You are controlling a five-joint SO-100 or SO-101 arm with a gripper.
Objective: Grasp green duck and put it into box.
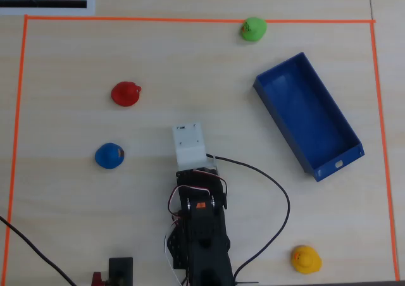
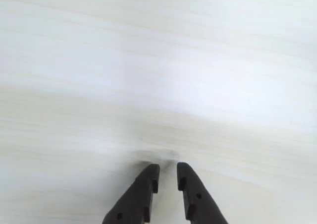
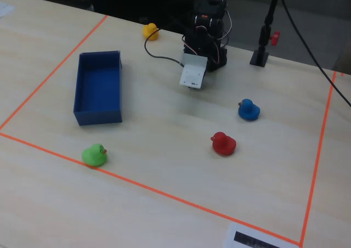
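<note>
The green duck (image 1: 253, 30) (image 3: 94, 155) sits upright on the orange tape line at the far edge of the marked area in the overhead view. The dark blue box (image 1: 310, 112) (image 3: 98, 89) lies empty, diagonally, a short way from the duck. My arm (image 1: 199, 223) is folded near its base, and its white wrist camera mount (image 1: 190, 143) (image 3: 193, 73) hides the jaws in both the overhead and fixed views. In the wrist view my gripper (image 2: 168, 167) points at bare table, its black fingers almost together with a thin gap and nothing between them. Neither duck nor box shows there.
A red duck (image 1: 125, 93) and a blue duck (image 1: 109, 155) sit left of the arm in the overhead view. A yellow duck (image 1: 305, 259) is at the lower right. Orange tape (image 1: 19, 140) frames the work area. A black cable (image 1: 283, 194) loops beside the arm.
</note>
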